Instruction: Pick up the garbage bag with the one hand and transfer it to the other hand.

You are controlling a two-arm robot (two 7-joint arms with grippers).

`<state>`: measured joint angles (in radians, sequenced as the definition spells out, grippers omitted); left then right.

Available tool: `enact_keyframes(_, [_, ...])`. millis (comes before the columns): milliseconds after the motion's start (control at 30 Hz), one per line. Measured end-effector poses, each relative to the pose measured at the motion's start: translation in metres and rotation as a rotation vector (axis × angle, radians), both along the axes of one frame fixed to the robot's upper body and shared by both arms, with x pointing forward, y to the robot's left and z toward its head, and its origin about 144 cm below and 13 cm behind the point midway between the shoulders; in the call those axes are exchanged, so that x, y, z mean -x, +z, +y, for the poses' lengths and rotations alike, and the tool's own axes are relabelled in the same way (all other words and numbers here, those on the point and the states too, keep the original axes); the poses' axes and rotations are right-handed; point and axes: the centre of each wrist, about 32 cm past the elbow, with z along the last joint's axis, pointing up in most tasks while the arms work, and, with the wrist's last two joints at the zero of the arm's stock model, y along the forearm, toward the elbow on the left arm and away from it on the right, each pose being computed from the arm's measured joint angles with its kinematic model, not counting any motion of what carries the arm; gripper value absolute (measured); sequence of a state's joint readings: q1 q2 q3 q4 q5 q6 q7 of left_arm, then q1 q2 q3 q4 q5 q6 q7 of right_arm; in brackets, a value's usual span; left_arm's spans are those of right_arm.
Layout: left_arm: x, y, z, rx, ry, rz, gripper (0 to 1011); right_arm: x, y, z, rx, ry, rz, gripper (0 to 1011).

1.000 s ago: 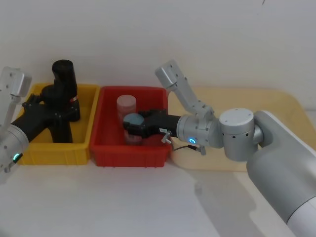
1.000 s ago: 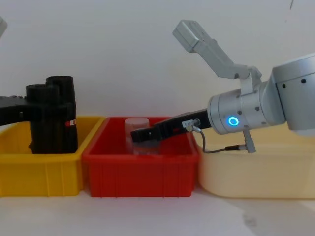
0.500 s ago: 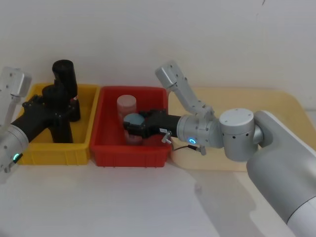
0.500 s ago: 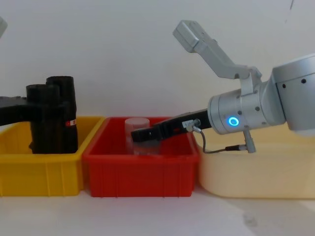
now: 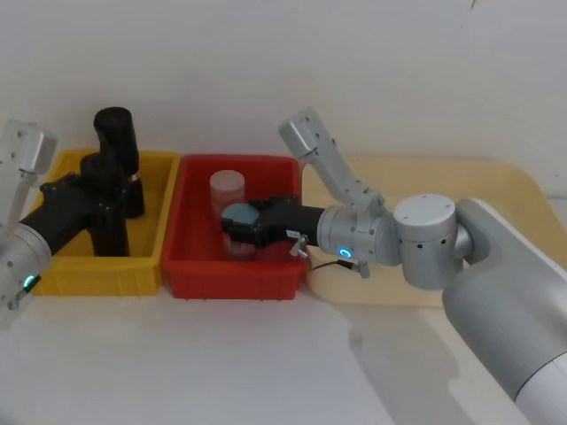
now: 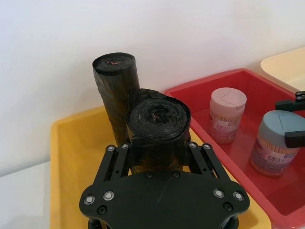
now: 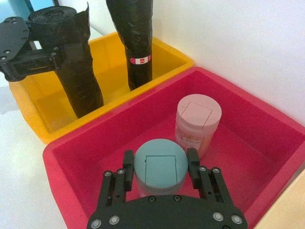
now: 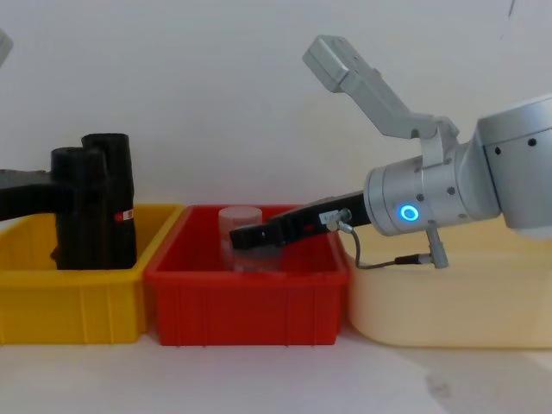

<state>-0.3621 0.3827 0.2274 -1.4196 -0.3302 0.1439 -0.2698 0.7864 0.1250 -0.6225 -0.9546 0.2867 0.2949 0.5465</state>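
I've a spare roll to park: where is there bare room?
Free: the cream tray right of the red plastic bin, and the white tabletop in front. Crowded: the yellow plastic bin, left hand on the plain black garbage bag roll beside a labelled black roll; the red bin, right hand on a blue-lidded jar by a pink-lidded jar.

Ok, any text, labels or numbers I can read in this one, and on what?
Nothing is legible.
Red-and-white band on the rear black roll: too small to read.
Label on the pink-lidded jar: blurred.
Label on the blue-lidded jar: blurred.
Plain black roll in the left gripper: no label shows.
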Motion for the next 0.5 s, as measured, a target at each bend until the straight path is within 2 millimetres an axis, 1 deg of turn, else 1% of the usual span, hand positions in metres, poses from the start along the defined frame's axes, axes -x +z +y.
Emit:
enact_keyframes(133, [0.0, 0.0, 0.0, 0.0, 0.0, 0.0, 460, 0.0, 0.0, 0.0, 0.0, 0.0, 0.0, 658])
enact_keyframes(500, [0.0002, 0.0001, -0.0001, -0.003, 0.001, -0.001, 460, 0.0003, 0.0004, -0.0001, -0.002, 0.0, -0.001, 658])
